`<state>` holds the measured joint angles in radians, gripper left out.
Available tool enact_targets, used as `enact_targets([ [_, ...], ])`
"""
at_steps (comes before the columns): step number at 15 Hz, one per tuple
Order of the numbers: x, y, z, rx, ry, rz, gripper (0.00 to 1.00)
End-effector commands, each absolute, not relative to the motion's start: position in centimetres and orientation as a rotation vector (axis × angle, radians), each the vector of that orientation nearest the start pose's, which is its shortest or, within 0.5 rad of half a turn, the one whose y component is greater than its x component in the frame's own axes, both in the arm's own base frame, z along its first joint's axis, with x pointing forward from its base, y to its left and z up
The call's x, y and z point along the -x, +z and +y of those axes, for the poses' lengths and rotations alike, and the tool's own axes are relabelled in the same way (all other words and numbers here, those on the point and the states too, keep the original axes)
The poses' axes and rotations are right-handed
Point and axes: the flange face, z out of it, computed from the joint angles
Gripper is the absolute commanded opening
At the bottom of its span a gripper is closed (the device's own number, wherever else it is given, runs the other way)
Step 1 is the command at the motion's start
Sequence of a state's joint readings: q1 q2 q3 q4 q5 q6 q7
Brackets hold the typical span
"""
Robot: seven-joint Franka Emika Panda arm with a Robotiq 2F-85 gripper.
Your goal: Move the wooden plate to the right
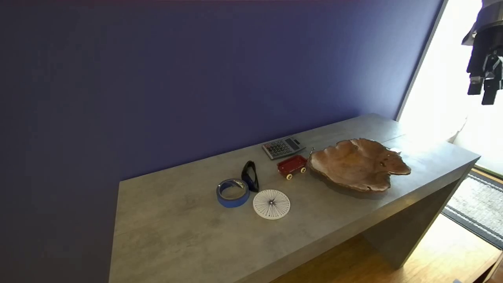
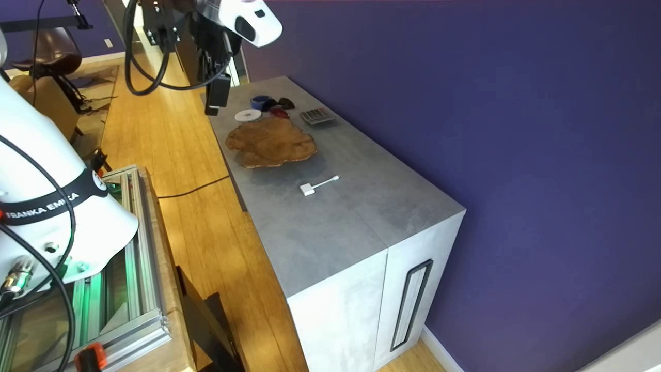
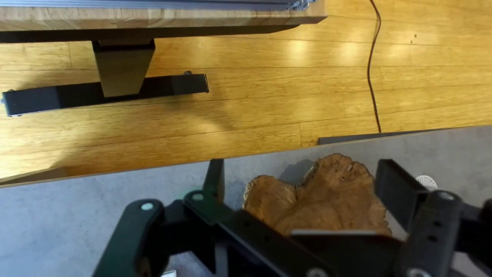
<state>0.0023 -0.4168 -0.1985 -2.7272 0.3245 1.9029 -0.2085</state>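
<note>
Currently, wooden plate (image 2: 271,140) sits near front long edge of bench (image 2: 330,227); gripper (image 3: 301,173) has fingers spread, grasping nothing. Likely stiff, fairly heavy, maybe slick: pinch the wavy rim facing that edge.

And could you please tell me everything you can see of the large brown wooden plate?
The large brown wooden plate is shallow, with an irregular wavy rim, a deep notch and dark marks. It sits hollow side up on the grey tabletop, beside the small red toy wagon; contact there is unclear. The open black pincer is not touching it.
</note>
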Motion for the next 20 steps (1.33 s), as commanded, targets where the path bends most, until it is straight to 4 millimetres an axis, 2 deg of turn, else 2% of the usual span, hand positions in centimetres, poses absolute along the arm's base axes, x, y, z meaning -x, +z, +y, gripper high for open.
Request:
enact_targets([
  [1, -32.7, 33.0, -3.4, 2.670, 0.460, 0.162, 1.00],
  [3, -32.9, 32.7, -3.5, 2.672, 0.372, 0.115, 1.00],
  [6, -34.9, 29.1, -6.3, 2.594, 0.153, 0.099, 1.00],
  [7, -34.7, 27.4, -7.2, 2.559, 0.113, 0.132, 1.00],
  [9, -35.2, 25.8, -8.9, 2.479, 0.017, 0.166, 1.00],
  [13, -36.1, 22.5, -11.0, 2.287, -0.151, 0.195, 1.00],
  [14, -36.2, 21.1, -11.2, 2.226, -0.166, 0.198, 1.00],
  [15, -34.9, 23.0, -10.4, 2.293, -0.123, 0.204, 1.00],
  [18, -35.5, 21.2, -11.2, 2.246, -0.146, 0.202, 1.00],
  [20, -35.8, 20.9, -11.3, 2.248, -0.141, 0.200, 1.00],
])
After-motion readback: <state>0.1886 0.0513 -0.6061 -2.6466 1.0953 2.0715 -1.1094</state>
